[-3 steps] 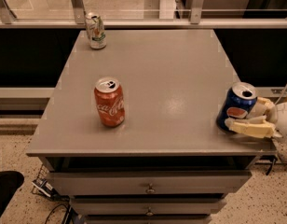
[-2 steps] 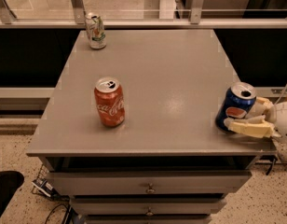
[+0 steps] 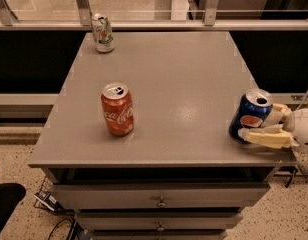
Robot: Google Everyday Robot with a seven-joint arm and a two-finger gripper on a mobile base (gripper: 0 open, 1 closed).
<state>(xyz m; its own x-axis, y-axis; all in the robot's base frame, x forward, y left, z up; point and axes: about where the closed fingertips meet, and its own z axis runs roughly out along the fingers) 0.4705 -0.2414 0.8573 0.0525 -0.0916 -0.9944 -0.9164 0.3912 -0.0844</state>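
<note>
A blue Pepsi can (image 3: 250,110) stands at the right edge of the grey table (image 3: 194,74). My gripper (image 3: 260,122) reaches in from the right and is open at this can. One pale finger (image 3: 266,138) lies across the can's lower front and the other (image 3: 281,112) is by its far right side. A red Coca-Cola can (image 3: 117,109) stands upright left of the table's middle, well apart from the gripper. At the far left corner stands a white and green can (image 3: 102,32).
The table top sits on a cabinet with drawers (image 3: 159,202) facing me. Behind it runs a rail with metal posts (image 3: 83,4) and glass. Cables (image 3: 49,204) lie on the speckled floor at lower left, beside a dark object (image 3: 6,199).
</note>
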